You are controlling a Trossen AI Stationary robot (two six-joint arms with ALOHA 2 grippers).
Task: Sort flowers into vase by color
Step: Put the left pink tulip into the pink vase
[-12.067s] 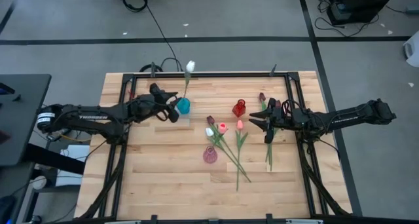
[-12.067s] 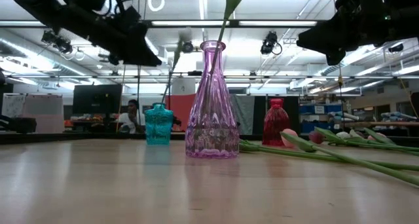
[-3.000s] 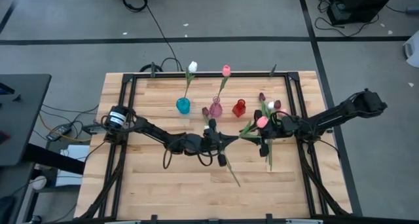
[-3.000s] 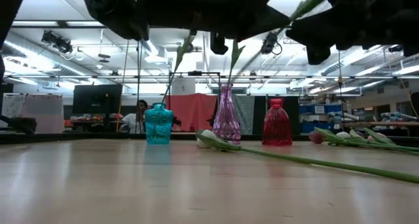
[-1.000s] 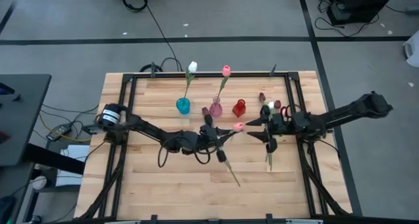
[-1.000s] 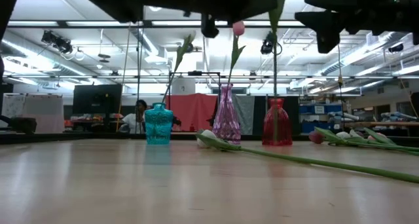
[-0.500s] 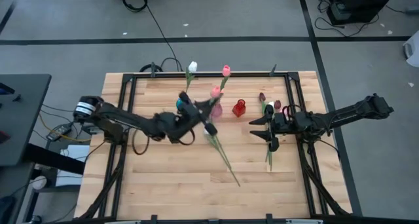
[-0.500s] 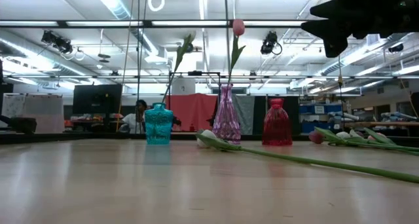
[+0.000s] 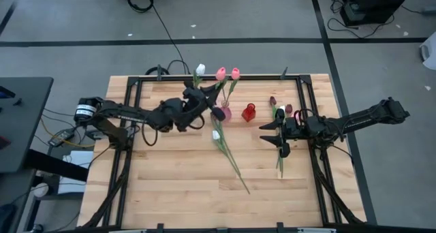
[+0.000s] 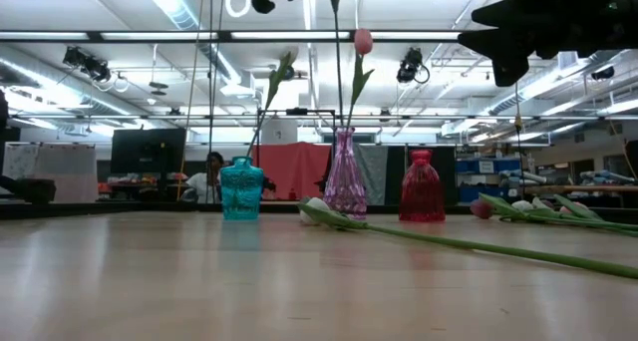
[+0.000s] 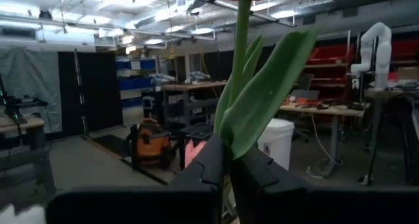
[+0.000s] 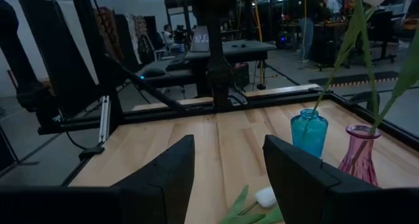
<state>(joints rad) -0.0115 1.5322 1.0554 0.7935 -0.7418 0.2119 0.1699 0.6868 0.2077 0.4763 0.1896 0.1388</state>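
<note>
Tulips are spread between three small vases at the back of the wooden table [image 9: 170, 192] and the bare boards in front of them. The left gripper [image 9: 201, 97] hangs above the gap between the teal vase [image 10: 240, 188] and the pink vase [image 10: 346, 174], its fingers [image 11: 216, 164] pinched tight on the green stem of a pink tulip [image 9: 221, 74] whose head now rises beside a second pink tulip [image 9: 235, 73] standing in the pink vase. The held stem hangs down just left of that vase's neck in the low view, and whether its tip has entered the mouth cannot be told. A white tulip [image 9: 199, 69] stands in the teal vase, and the red vase [image 9: 248, 112] holds nothing that can be seen. A white-headed tulip [image 9: 216, 135] lies on the table in front of the pink vase, its long stem running toward the near edge. Further right, a small cluster of dark red and white tulips [image 9: 279, 112] lies near the right gripper [image 9: 276, 134], which hovers over the table's right side with its jaws spread apart and nothing between them.
</note>
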